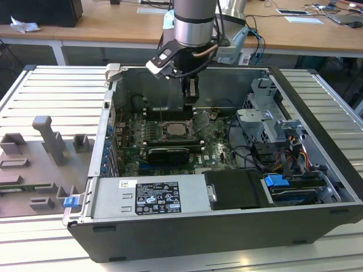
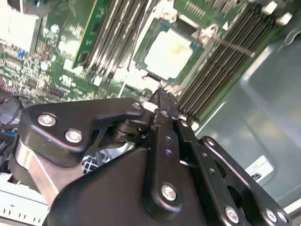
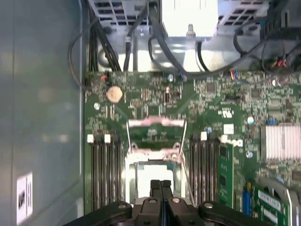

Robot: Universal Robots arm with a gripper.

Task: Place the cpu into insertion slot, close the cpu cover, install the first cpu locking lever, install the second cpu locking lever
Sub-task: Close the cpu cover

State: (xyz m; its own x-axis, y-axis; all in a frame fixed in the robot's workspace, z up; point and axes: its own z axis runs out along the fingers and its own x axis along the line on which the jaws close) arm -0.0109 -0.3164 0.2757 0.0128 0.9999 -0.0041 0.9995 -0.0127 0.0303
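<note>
Green motherboard (image 3: 141,96), cpu (image 2: 167,54) apparently seated, gripper (image 3: 160,183) pinched closed above

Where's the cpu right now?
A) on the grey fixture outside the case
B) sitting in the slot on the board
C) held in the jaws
B: the cpu lies pale face up in the slot, and the gripper hangs over it with its jaws together and empty.

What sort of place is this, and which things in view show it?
Probably a robotics lab or test workshop: a robot arm reaches into an open computer case that sits on a slatted metal table, with wooden desks behind it.
</note>
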